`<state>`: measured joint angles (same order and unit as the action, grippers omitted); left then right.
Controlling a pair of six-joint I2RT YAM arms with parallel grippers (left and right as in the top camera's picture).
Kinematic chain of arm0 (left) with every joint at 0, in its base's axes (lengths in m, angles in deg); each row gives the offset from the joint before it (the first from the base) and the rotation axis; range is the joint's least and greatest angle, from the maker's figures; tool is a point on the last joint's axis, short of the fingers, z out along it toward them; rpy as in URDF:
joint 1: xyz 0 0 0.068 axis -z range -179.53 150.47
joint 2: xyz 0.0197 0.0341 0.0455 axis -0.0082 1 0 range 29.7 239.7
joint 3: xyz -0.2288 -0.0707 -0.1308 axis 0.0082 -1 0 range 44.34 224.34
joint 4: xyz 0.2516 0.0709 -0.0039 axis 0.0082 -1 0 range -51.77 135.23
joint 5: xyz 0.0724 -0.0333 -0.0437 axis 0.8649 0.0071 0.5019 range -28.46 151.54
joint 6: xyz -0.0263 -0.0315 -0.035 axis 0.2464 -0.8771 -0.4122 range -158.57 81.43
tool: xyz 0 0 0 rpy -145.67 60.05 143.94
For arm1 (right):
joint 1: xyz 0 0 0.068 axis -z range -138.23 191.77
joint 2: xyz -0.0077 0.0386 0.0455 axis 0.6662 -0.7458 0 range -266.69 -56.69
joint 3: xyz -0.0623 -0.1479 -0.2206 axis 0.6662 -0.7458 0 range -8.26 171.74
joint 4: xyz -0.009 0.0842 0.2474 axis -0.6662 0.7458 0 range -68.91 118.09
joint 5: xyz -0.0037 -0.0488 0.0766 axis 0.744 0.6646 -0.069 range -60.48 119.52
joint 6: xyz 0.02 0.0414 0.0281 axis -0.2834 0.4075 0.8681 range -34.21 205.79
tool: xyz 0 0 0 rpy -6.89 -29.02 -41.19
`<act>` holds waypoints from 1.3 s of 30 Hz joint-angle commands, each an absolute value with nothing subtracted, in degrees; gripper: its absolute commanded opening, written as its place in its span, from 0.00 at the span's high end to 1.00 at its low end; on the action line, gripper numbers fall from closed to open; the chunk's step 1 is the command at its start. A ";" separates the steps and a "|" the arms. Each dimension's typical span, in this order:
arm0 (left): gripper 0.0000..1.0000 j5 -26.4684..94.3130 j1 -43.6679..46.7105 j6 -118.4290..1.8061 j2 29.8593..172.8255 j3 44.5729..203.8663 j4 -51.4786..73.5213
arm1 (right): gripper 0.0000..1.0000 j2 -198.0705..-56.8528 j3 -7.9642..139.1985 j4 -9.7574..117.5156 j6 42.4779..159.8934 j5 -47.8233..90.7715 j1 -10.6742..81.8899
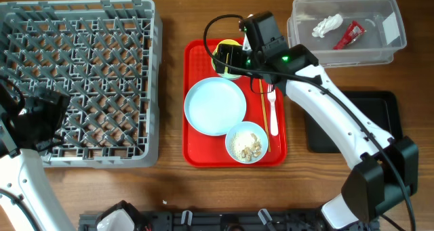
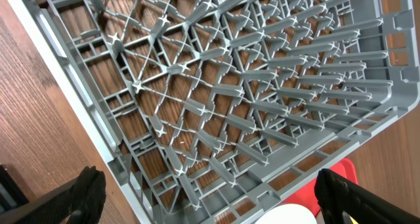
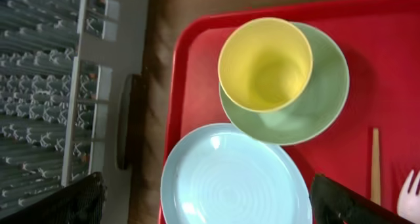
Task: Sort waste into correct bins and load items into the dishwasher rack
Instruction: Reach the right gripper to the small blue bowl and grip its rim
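Two sets, left fingers [image 2: 88,194] and right fingers [image 3: 72,204], gape empty; only overhead shows tissue [image 1: 327,25] and wrapper [image 1: 349,36] inside the tub [image 1: 369,52].

no legible writing in any view.
white patch [image 1: 390,29] on the clear tub [image 1: 298,36] too small to read; print on the red snack wrapper [image 1: 349,35] inside it blurred past reading; nothing lettered to make out on the grey rack [image 1: 81,82] or red tray [image 1: 196,146].

Pale-blue plate [image 3: 231,178] partly off-frame (bottom edge)
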<state>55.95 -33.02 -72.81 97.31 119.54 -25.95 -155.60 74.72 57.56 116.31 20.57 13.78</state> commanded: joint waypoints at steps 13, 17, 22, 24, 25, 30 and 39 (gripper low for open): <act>0.00 56.50 -33.31 -73.58 97.05 120.53 -25.86 | 0.09 -155.34 77.65 81.69 114.08 23.69 27.23; 0.00 56.50 -33.31 -73.58 97.05 120.53 -25.86 | 0.26 -155.71 75.05 86.50 110.80 22.01 27.40; 0.00 56.50 -33.31 -73.58 97.05 120.53 -25.86 | 0.39 -155.82 71.09 85.25 110.85 22.45 26.61; 0.00 56.50 -33.31 -73.58 97.05 120.53 -25.86 | 0.43 -155.82 71.09 85.56 110.82 21.64 26.61; 0.00 56.50 -33.31 -73.56 97.05 120.53 -25.86 | 0.43 -155.82 71.09 86.02 110.52 20.17 26.61; 0.00 56.50 -33.31 -73.58 97.05 120.53 -25.86 | 0.43 -155.80 71.11 90.17 98.10 0.87 25.78; 0.00 56.50 -33.31 -73.56 97.05 120.53 -25.86 | 0.37 -155.82 69.93 85.65 115.35 21.20 2.00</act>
<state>55.95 -33.02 -72.81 97.31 119.54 -25.95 -155.60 71.57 87.79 106.69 10.36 8.98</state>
